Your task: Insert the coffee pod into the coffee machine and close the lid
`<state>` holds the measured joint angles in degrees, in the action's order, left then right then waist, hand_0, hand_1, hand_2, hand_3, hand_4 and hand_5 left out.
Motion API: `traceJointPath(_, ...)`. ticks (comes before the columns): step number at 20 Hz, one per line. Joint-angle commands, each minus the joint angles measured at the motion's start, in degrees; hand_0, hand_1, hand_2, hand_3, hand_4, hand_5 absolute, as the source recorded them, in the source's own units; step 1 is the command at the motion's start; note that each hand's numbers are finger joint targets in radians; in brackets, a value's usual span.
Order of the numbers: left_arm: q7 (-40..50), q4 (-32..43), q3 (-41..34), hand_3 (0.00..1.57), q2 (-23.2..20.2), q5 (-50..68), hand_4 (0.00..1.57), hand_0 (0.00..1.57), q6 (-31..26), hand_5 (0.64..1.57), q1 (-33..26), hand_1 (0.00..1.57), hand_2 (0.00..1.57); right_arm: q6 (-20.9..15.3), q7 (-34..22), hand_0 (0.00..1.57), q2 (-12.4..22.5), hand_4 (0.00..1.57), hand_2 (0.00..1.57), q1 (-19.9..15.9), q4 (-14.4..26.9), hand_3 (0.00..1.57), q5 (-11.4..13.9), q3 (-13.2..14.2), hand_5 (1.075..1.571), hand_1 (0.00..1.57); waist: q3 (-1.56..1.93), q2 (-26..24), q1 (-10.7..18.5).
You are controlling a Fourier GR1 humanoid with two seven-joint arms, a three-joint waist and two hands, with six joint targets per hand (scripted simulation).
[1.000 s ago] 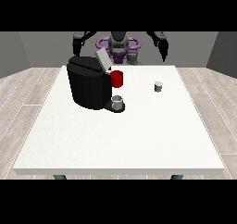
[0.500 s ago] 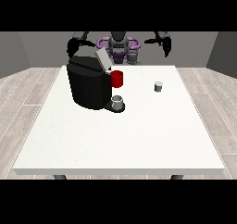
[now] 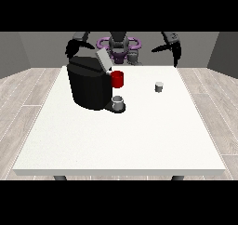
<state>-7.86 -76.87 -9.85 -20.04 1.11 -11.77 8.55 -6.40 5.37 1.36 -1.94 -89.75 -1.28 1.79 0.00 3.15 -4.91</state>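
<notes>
1. The coffee pod stands upright on the white table, at about three o'clock from the coffee machine and well apart from it.
2. I judge it light, rigid and smooth-sided, easy to tip; I would pinch it across its side walls near the top.
3. The machine's lid is tilted up; a red part and a grey cup sit at its front.
4. My robot hand at the view's right hangs at one o'clock from the pod, well apart, pinching nothing; whether its fingers are spread I cannot tell.
5. My robot hand at the view's left hangs behind the machine, beyond its far side; its fingers I cannot tell either.
</notes>
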Motion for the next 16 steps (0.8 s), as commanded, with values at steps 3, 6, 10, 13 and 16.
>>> traceJointPath(3, 4.13, 6.08, 0.58, 0.00, -2.74, -3.64, 0.00, 0.00, 0.36, 1.571, 9.14, 0.00, 0.00, -0.74, 0.12, 0.00, -0.56, 0.28, 0.00, -6.26, 1.67, 0.00, 0.65, -0.43, 1.571, 0.00, 0.01, 4.44, -1.57)
traceJointPath(6, -0.13, 15.36, -2.39, 0.00, -3.85, -3.67, 0.00, 0.00, 0.21, 1.571, 9.95, 0.00, 0.00, -2.42, -0.42, 0.00, -1.32, 0.26, 0.00, -1.61, -0.93, 0.00, 0.79, -6.64, 1.571, 0.00, -0.03, 6.13, -4.17)
traceJointPath(10, 0.87, 16.81, 0.96, 0.00, -1.28, -7.27, 0.00, 0.00, 2.58, 1.571, 13.39, 0.00, 0.00, -3.22, -1.51, 0.00, -1.00, 0.35, 0.00, -10.71, 3.75, 0.00, 0.82, -0.38, 1.571, 0.00, 0.00, 8.09, -1.11)
traceJointPath(13, 3.35, 21.19, -0.87, 0.00, -4.29, -7.01, 0.00, 0.00, 0.28, 1.571, 15.83, 0.00, 0.00, -1.34, -1.32, 0.00, 0.78, 0.39, 0.00, -6.93, 5.76, 0.00, 0.61, 0.21, 1.571, 0.00, 0.01, 5.66, -1.64)
traceJointPath(16, 0.41, 24.50, 1.49, 0.00, -2.86, -10.89, 0.00, 0.00, 2.25, 1.571, 15.54, 0.00, 0.00, -1.19, -2.49, 0.00, 1.08, 0.37, 0.00, -9.33, 6.01, 0.00, -0.11, 0.87, 1.571, 0.00, 0.00, 7.51, -1.87)
